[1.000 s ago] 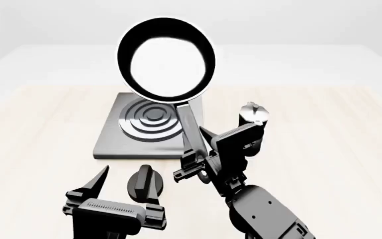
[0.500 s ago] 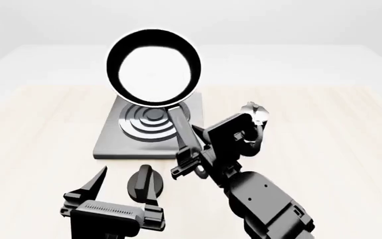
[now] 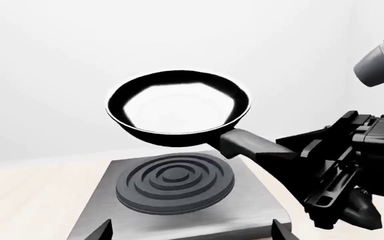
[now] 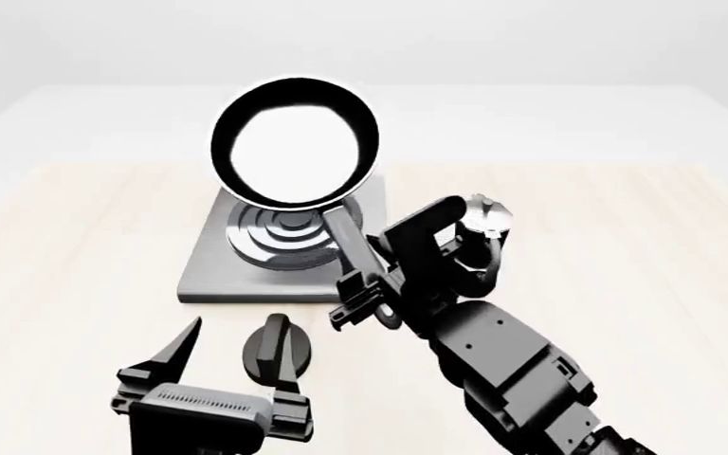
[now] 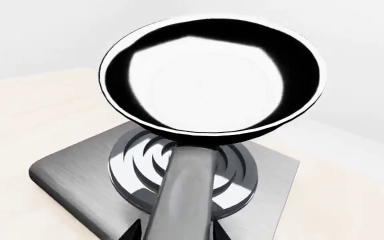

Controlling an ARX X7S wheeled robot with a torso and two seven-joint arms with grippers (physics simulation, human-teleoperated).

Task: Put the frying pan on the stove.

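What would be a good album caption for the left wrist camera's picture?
Right gripper holds the frying pan by its handle, in the air just above the stove and its ringed burner.

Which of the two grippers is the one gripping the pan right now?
The right gripper, shut on the frying pan handle above the stove; the left gripper is open, holding nothing.

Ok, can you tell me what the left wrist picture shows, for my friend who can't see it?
A shiny black frying pan hangs in the air above a grey stove with a dark ringed burner, not touching it. The right end effector grips the pan's long handle.
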